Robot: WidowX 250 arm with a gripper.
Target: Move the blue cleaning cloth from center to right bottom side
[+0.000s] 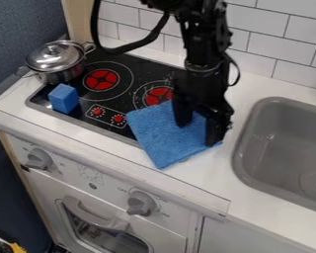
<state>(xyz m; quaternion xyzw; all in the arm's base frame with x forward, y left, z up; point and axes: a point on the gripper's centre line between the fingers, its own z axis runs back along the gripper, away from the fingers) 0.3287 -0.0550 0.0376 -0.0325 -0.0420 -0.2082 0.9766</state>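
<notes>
The tool (197,133) is positioned over the blue cleaning cloth (157,134), its fingers spread apart; the cloth is laid partly on the cooktop (114,105), partly on the white desk (253,202), beside the sink (269,102); a lidded metal pot (56,60) and blue block (63,98) are noted at the cooktop's left.

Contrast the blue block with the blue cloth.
The blue block is a small, thick brick, while the blue cloth is broad and thin. The block sits wholly on the stovetop; the cloth lies partly on the stovetop, partly on the counter. Both are blue.
</notes>
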